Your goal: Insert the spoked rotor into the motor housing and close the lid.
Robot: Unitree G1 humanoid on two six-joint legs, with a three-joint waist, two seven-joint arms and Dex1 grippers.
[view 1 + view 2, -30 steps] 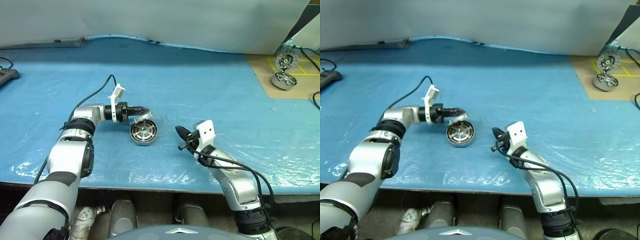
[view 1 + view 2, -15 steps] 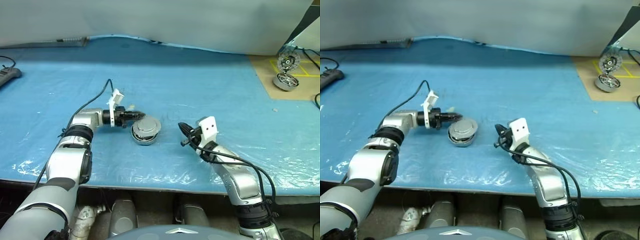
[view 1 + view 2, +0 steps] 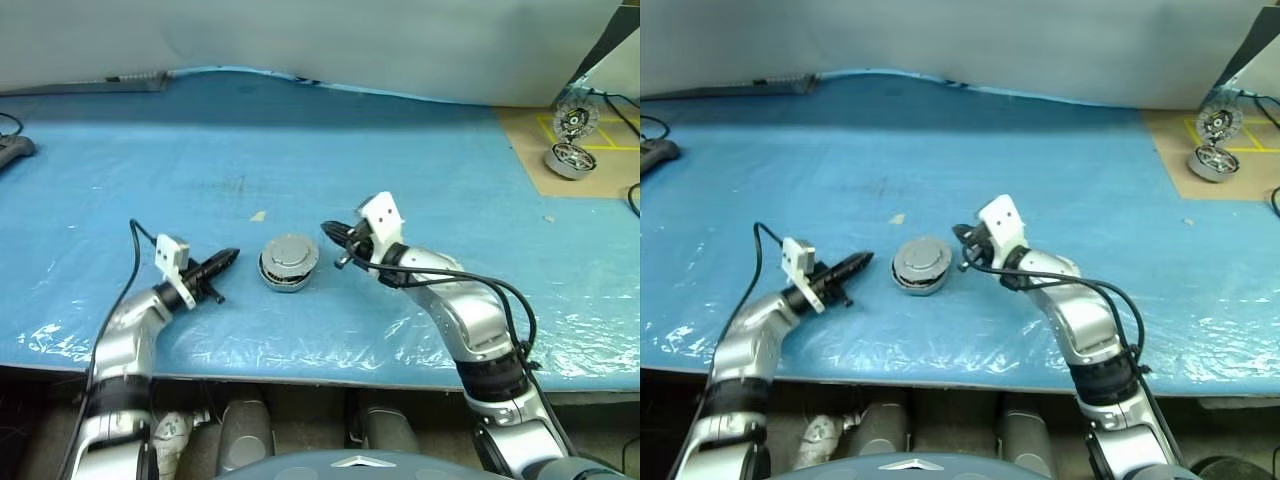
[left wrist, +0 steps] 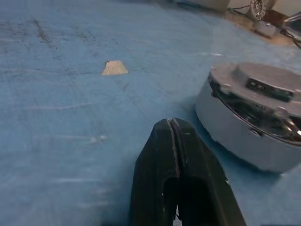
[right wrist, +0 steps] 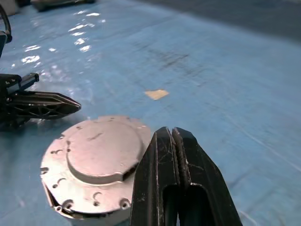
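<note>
Sitting ajar, lid over motor housing; looks heavy, rigid, slick, so press its flat top; both claws, left and right, pinched closed, empty.

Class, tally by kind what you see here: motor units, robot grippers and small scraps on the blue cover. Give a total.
Motor units: 2 (partly closed motor housing, far unit)
Robot grippers: 2 (left gripper, right gripper)
Small scraps: 2 (tan scrap, pale speck)
Total: 6
</note>
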